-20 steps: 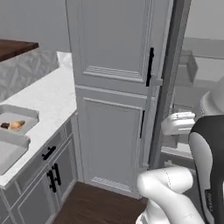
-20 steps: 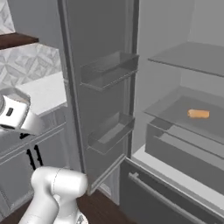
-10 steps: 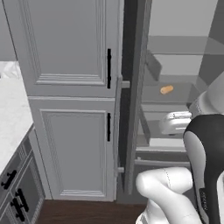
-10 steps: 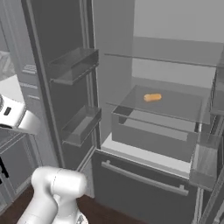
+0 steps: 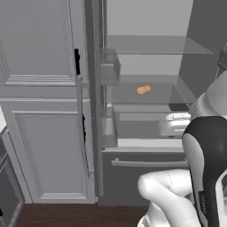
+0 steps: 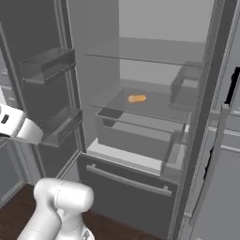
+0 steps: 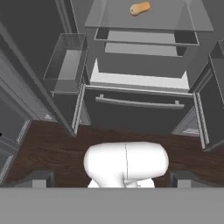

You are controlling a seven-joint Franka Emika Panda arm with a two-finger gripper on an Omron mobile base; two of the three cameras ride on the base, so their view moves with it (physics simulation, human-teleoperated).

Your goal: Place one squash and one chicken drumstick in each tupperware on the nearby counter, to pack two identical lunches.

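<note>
A small orange-brown oblong piece of food, which looks like the squash, lies alone on a glass shelf in the middle of the open fridge. My gripper (image 7: pixel 111 178) is open, its two dark fingertips (image 7: pixel 38 178) standing far apart with nothing between them. It looks down at the fridge front from well back and touches nothing. The tupperware is out of view, and only a sliver of the counter shows.
Both fridge doors stand open, with door bins (image 6: pixel 49 63) on the left and bins (image 6: pixel 187 86) on the right. Below the shelf are a clear crisper drawer (image 6: pixel 136 136) and a freezer drawer with a bar handle (image 7: pixel 138 104). A tall grey cabinet (image 5: pixel 40 111) flanks the fridge; the floor is dark wood.
The whole picture has swung right as the base moved: the counter and cabinet slid to the left and the open fridge now faces me. The gripper stays open.
</note>
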